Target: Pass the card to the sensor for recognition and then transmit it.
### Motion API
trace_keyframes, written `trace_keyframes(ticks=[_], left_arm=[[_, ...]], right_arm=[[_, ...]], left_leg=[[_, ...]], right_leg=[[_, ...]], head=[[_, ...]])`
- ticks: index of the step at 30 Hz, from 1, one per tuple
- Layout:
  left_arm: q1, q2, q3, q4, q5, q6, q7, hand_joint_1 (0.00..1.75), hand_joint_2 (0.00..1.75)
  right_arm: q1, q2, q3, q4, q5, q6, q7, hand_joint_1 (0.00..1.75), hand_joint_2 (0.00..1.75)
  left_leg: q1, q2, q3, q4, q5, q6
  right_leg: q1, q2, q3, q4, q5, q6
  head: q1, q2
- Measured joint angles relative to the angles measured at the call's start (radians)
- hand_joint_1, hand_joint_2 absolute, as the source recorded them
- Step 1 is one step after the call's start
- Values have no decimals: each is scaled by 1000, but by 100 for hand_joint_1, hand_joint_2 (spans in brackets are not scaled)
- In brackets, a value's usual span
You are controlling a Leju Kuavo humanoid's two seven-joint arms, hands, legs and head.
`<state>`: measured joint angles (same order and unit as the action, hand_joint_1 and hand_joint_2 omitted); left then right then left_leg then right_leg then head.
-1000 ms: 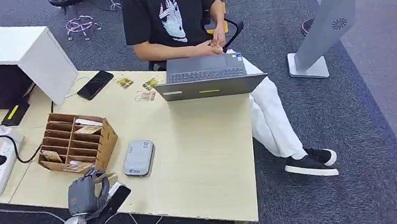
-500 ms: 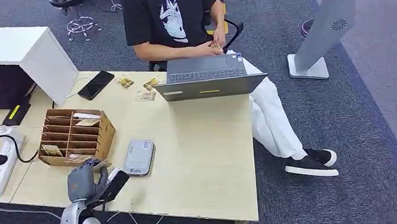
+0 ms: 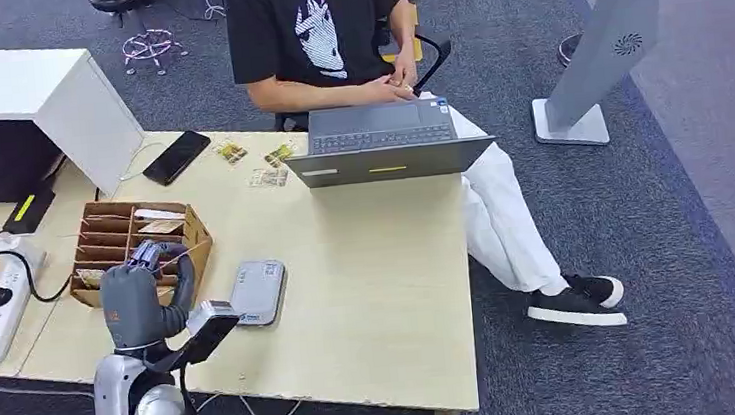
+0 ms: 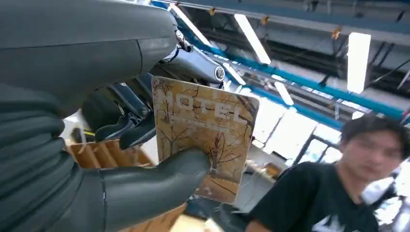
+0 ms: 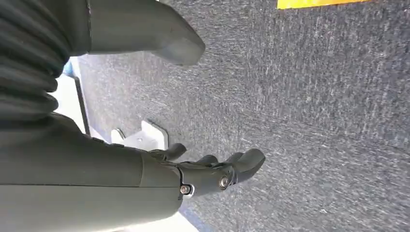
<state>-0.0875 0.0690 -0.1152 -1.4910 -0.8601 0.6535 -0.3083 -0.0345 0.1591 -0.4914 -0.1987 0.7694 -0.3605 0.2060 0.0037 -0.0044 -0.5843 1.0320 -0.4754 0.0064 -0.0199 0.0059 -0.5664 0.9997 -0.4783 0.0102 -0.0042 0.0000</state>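
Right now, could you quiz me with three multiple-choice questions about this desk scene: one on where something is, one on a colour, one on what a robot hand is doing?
1. Where is the grey card reader?
A. right of the wooden organiser
B. on the laptop
C. on the floor

2. What colour is the phone?
A. white
B. black
C. red

3. The left robot hand is:
A. empty
B. holding a card
C. pressing the laptop

Answers: 1 A, it lies on the table beside the organiser. 2 B, its face is black. 3 B, the thumb pins the card.
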Motion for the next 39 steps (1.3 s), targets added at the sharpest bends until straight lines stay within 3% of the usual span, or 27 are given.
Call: trace_keyframes(ticks=[4, 9, 14, 16, 18, 25, 28, 33, 39], left_arm=[[23, 10, -25, -137, 65, 18, -53, 175, 175], [-6, 35, -32, -263, 79, 34, -59, 175, 175], [-102, 38, 25, -277, -156, 40, -33, 175, 175], [-156, 44, 61, -244, -263, 40, 31, 175, 175], [-219, 64, 93, -179, -286, 40, 68, 175, 175], [-299, 93, 135, -87, -308, 40, 84, 175, 175], [-332, 108, 149, -34, -406, 40, 147, 175, 175], [-424, 145, 188, 117, -558, 40, 167, 175, 175], [-491, 175, 204, 230, -622, 40, 226, 175, 175]], right_arm=[[1, 1, -11, 0, 17, -2, 2, 0, 175], [0, 1, -18, 0, 31, -1, 1, 0, 175], [-5, 1, -18, 0, 60, 5, 3, 0, 175], [-5, 1, -18, 0, 75, 13, 3, 0, 175], [-9, 1, -18, 0, 83, 16, 2, 0, 175], [-11, 1, -18, 0, 87, 18, 2, 0, 175], [-13, 1, -18, 0, 90, 22, 0, 0, 175], [-14, 1, -18, 0, 119, 34, 11, 0, 175], [-15, 1, -19, 0, 123, 34, 5, 0, 175]], left_leg=[[0, 0, 0, 0, 0, 0], [0, 0, 0, 0, 0, 0], [0, -1, 0, 0, 1, 0], [0, -1, 0, 0, 1, 0], [0, -1, 0, 0, 1, -1], [0, 0, 0, 0, 1, -1], [0, 0, 0, 0, 1, -1], [0, 0, 0, 0, 1, -1], [1, 1, 0, 0, 1, -1]], right_leg=[[0, 0, 0, 0, 0, 0], [0, 0, -1, 0, 0, 0], [0, -1, 0, 0, 0, 0], [0, -1, 0, 0, 0, 0], [0, -1, 0, 1, 1, 0], [0, 0, 0, 1, 1, 0], [0, 0, -1, 1, 1, 0], [0, 0, -1, 1, 1, -1], [0, 2, -2, 1, 1, -1]], head=[[0, 0], [0, 0], [0, 0], [0, 0], [0, 0], [0, 0], [0, 0], [0, 0], [0, 0]])
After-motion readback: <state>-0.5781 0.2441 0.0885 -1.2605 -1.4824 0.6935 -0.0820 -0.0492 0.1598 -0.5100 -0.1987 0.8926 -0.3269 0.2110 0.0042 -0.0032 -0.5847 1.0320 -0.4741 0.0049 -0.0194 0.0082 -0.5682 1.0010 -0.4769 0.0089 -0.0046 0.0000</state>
